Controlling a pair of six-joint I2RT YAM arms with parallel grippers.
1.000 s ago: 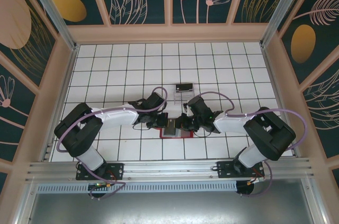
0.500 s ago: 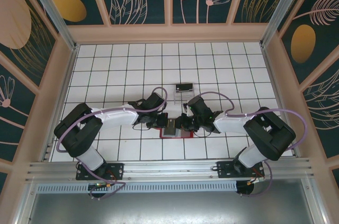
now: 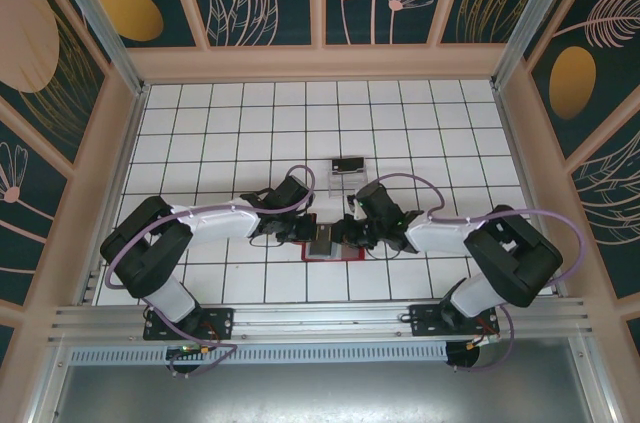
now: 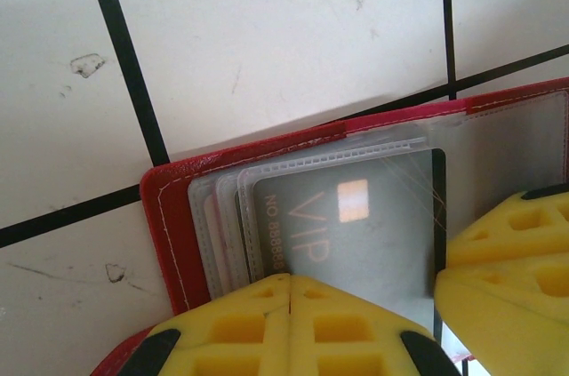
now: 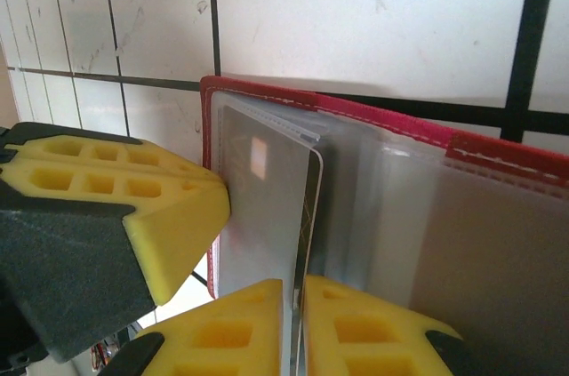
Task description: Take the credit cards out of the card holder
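The red card holder (image 3: pixel 331 254) lies open on the tiled table between both grippers. In the left wrist view its greyish sleeves (image 4: pixel 222 216) are fanned out, with a dark credit card (image 4: pixel 356 234) marked VIP on top. My left gripper (image 4: pixel 291 280) is shut, its fingertips together and resting on the card's near edge. My right gripper (image 5: pixel 296 292) is slightly open around the thin edge of the dark credit card (image 5: pixel 267 207), which stands partly out of its sleeve. In the top view the left gripper (image 3: pixel 308 233) and right gripper (image 3: pixel 346 235) face each other over the holder.
A clear plastic box (image 3: pixel 348 165) with something dark inside stands just behind the grippers. The white tiled table (image 3: pixel 230 123) is enclosed by dark patterned walls. The right gripper's yellow finger (image 4: pixel 511 252) shows beside the card; the left gripper's finger (image 5: pixel 169 207) touches the holder's left edge.
Hardly anything differs. The right arm's elbow has shifted slightly to the right, and both grippers have stayed at the card holder.
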